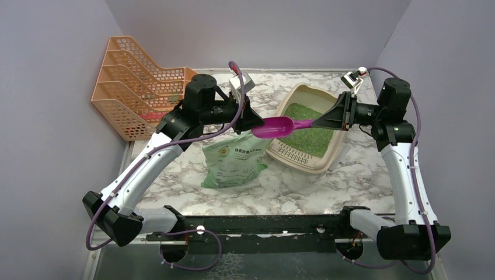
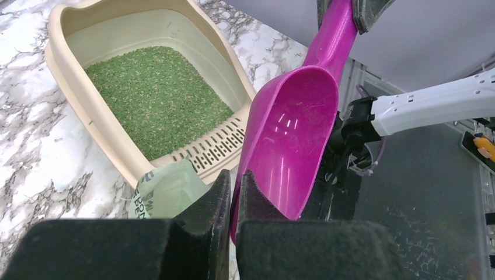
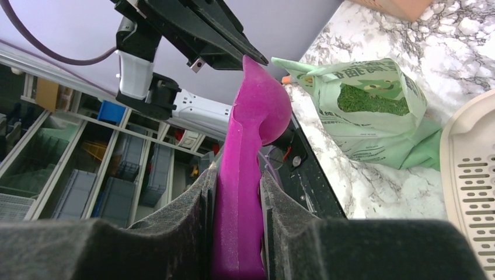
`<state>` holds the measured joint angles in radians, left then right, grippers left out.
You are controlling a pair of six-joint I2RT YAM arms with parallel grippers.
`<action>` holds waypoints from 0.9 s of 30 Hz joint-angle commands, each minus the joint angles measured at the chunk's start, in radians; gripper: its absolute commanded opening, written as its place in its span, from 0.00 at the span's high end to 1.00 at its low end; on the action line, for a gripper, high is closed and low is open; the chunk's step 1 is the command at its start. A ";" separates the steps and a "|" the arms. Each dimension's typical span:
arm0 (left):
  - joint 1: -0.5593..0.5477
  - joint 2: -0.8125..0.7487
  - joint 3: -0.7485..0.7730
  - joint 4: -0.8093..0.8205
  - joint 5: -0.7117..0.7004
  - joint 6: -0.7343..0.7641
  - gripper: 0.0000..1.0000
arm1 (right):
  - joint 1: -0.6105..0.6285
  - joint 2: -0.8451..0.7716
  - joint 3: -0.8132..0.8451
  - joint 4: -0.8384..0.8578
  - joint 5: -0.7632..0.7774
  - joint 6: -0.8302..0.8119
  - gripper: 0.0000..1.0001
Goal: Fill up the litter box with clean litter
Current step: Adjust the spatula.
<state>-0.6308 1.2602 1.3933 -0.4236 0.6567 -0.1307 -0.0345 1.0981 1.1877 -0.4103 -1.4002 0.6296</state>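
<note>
Right fingers (image 3: pixel 181 233) clamp the magenta scoop (image 1: pixel 279 126) by its handle and left fingers (image 2: pixel 204 204) pinch shut on its bowl tip, over the left rim of the far-right litter box (image 1: pixel 297 156), with the bagged clean litter (image 1: pixel 233 163) left of it on the worktop (image 1: pixel 327 186), so loosen only one grip.

A robot lab cell: grey partition walls (image 1: pixel 257 29) round a marble-print table (image 1: pixel 303 186) (shelves of storage bins (image 3: pixel 87 181) beyond)
</note>
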 commanded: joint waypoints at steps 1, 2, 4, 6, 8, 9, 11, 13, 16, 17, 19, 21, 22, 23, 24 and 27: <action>-0.032 -0.009 -0.007 0.094 -0.029 -0.038 1.00 | 0.028 -0.006 -0.003 0.056 -0.013 -0.012 0.79; -0.032 -0.009 -0.007 0.095 -0.029 -0.037 1.00 | 0.028 -0.007 -0.003 0.055 -0.013 -0.011 0.79; -0.033 -0.011 -0.007 0.098 -0.031 -0.034 1.00 | 0.031 -0.005 -0.003 0.054 -0.011 -0.010 0.77; -0.035 -0.014 -0.009 0.100 -0.032 -0.029 1.00 | 0.033 -0.004 -0.002 0.054 -0.010 -0.008 0.76; -0.039 -0.014 -0.010 0.101 -0.031 -0.023 1.00 | 0.033 -0.003 -0.001 0.057 -0.009 -0.003 0.75; -0.043 -0.014 -0.009 0.102 -0.030 -0.018 1.00 | 0.033 -0.002 -0.001 0.059 -0.009 -0.001 0.75; -0.049 -0.017 -0.010 0.103 -0.043 -0.012 1.00 | 0.033 0.001 0.000 0.060 -0.009 0.002 0.74; -0.055 -0.022 -0.012 0.106 -0.066 -0.006 1.00 | 0.033 0.002 0.000 0.059 -0.008 0.002 0.69; -0.060 -0.030 -0.018 0.115 -0.090 0.005 1.00 | 0.033 0.002 0.000 0.058 -0.007 0.004 0.69; -0.063 -0.034 -0.021 0.120 -0.096 0.007 1.00 | 0.052 0.001 0.000 0.058 -0.007 0.005 0.68; -0.068 -0.041 -0.027 0.129 -0.110 0.015 1.00 | 0.056 0.002 -0.002 0.059 -0.005 0.007 0.68; -0.075 -0.045 -0.033 0.134 -0.129 0.023 1.00 | 0.059 0.003 -0.002 0.062 -0.004 0.009 0.68; -0.077 -0.047 -0.035 0.137 -0.134 0.029 1.00 | 0.060 0.004 -0.001 0.063 -0.003 0.008 0.70; -0.080 -0.048 -0.037 0.137 -0.138 0.032 1.00 | 0.062 0.003 0.000 0.063 0.005 0.007 0.78; -0.083 -0.048 -0.039 0.137 -0.138 0.036 1.00 | 0.062 0.001 0.003 0.062 0.015 0.004 0.85; -0.084 -0.057 -0.045 0.134 -0.156 0.041 0.90 | 0.062 0.012 0.036 0.003 0.080 -0.043 0.99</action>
<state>-0.6785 1.2095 1.3552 -0.4042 0.5365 -0.0662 -0.0143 1.1015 1.1877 -0.3847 -1.3918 0.6472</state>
